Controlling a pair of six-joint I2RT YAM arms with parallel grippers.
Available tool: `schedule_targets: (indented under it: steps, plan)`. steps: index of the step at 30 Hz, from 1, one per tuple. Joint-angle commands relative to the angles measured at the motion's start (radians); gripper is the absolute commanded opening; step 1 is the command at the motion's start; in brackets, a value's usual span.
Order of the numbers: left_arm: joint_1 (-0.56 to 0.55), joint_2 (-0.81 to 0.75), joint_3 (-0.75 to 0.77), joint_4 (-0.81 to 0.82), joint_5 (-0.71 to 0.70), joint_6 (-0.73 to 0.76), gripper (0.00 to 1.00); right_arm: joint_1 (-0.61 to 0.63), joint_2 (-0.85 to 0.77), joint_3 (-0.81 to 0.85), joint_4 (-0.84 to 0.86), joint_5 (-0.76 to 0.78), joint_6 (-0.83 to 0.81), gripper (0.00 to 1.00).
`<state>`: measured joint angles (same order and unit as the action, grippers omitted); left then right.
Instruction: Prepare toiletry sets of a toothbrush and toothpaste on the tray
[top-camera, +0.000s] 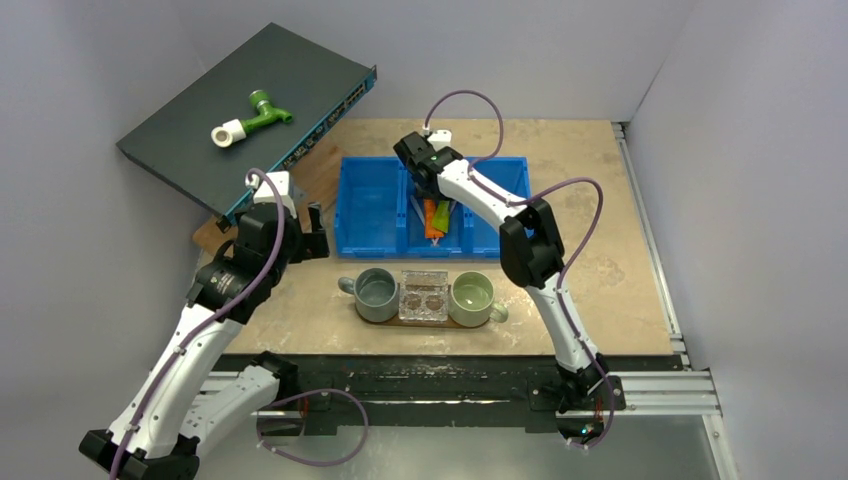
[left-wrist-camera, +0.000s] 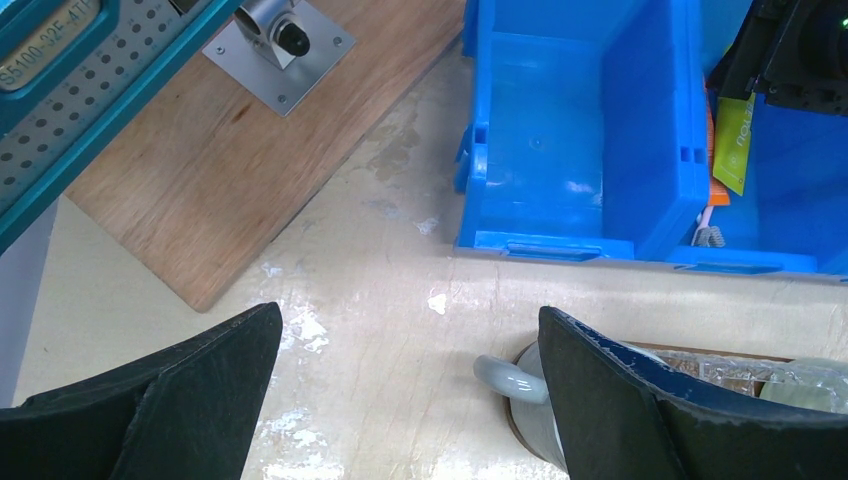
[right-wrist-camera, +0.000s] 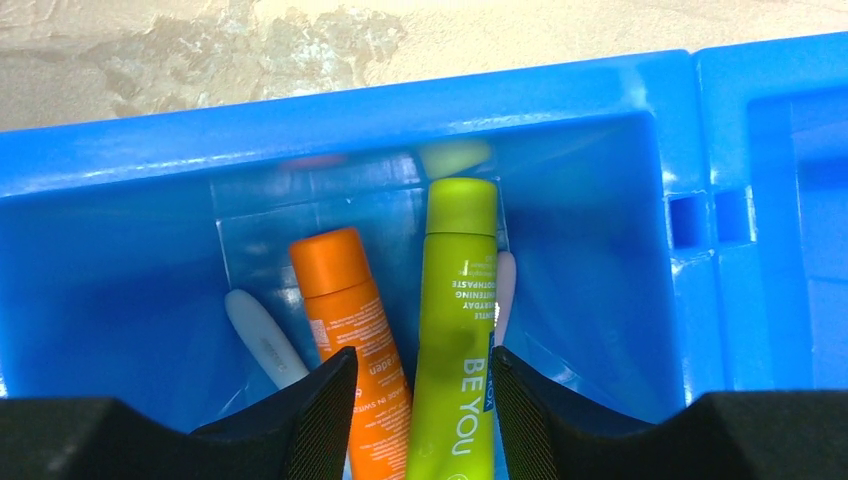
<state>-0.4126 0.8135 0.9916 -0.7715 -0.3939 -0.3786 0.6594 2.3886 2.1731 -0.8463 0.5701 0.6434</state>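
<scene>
right gripper (right-wrist-camera: 421, 358) is down in the middle compartment of the blue bin (right-wrist-camera: 600, 120), fingers apart. the orange tube (right-wrist-camera: 345, 300) and the lime-green tube (right-wrist-camera: 455, 290) both sit in the gap between them. left finger is at the orange tube's edge, right finger at the green tube's edge. cannot tell whether the pads actually press on either tube or only straddle them.

tubes lie side by side, caps toward the far bin wall. pale toothbrush (right-wrist-camera: 258, 335) lies just left of the orange tube. pink toothbrush (right-wrist-camera: 506, 285) is just right of the green tube, mostly hidden behind it. all four are in that one compartment, none on the tray.

tray (top-camera: 470, 326) sits on the worktop (top-camera: 600, 200) near the arm bases, just in front of the bin. it carries a grey mug (top-camera: 377, 293) at its left end, a green mug (top-camera: 472, 295) at its right end and a clear container (top-camera: 423, 297) between them.

left gripper (left-wrist-camera: 408, 315) hangs over the worktop left of the bin with its fingers spread wide and nothing between them. the grey mug's handle and the tray edge are near its right finger.

wooden board (left-wrist-camera: 230, 170) lies at the left, partly under a tilted network switch (top-camera: 240, 100). a green-and-white pipe fitting (top-camera: 250, 118) rests on top of the switch.
</scene>
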Motion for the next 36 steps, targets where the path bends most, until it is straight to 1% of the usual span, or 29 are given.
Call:
schedule_targets:
  steps: [1,24,28,36]
  plan:
    - [0.006,0.003,0.048,0.024,0.004,0.01,1.0,-0.015,-0.014,0.027,0.008,0.051,-0.013,0.53]
    - [0.006,0.015,0.048,0.026,0.01,0.009,1.0,-0.037,0.058,0.021,0.024,0.028,-0.011,0.51]
    - [0.006,0.014,0.049,0.025,0.008,0.009,1.0,-0.037,0.06,0.015,0.03,0.02,-0.008,0.46]
    - [0.006,0.013,0.05,0.025,0.006,0.01,1.0,-0.037,0.035,-0.014,0.048,0.014,-0.001,0.31]
